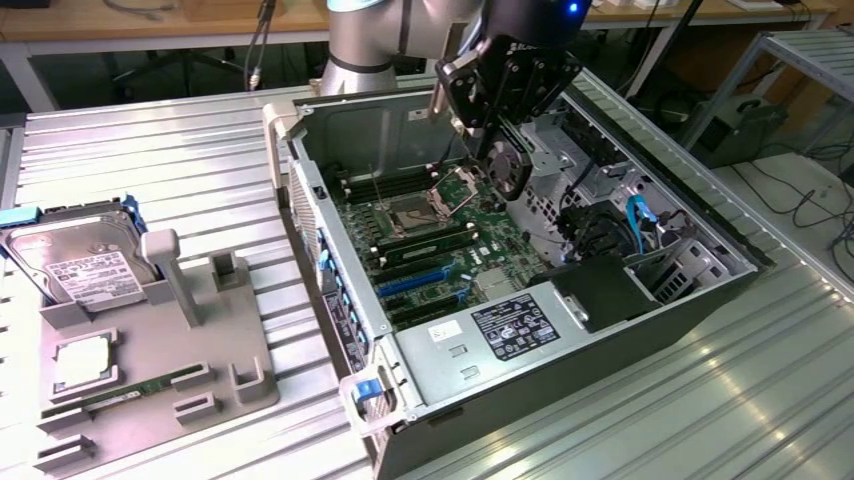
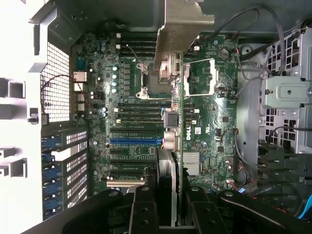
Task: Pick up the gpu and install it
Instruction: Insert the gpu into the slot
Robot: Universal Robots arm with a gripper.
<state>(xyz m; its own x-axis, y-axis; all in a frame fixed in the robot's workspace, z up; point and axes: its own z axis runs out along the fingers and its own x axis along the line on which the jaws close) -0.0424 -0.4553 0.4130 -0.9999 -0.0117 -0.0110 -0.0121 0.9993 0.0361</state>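
Exterior view's left is showing a grey parts fixture lying toward the left edge of the ribbed tabletop, carrying a hard drive and a RAM stick. At the tabletop's middle the open computer case is lying on its side, with the motherboard facing up. Over the case's far half the gripper is hanging with its jaws pinched narrow on the gpu. The card is dangling on edge above the processor socket, clear of the board and not yet in the blue expansion slot. Wrist view is looking down along the gpu, with its silver bracket at the far end and the fingers pressing either face. The card is probably light and stiff but fragile, and thin enough to pivot. Gripping its bare upper edge, away from the chips and contacts, is looking like the wise hold.
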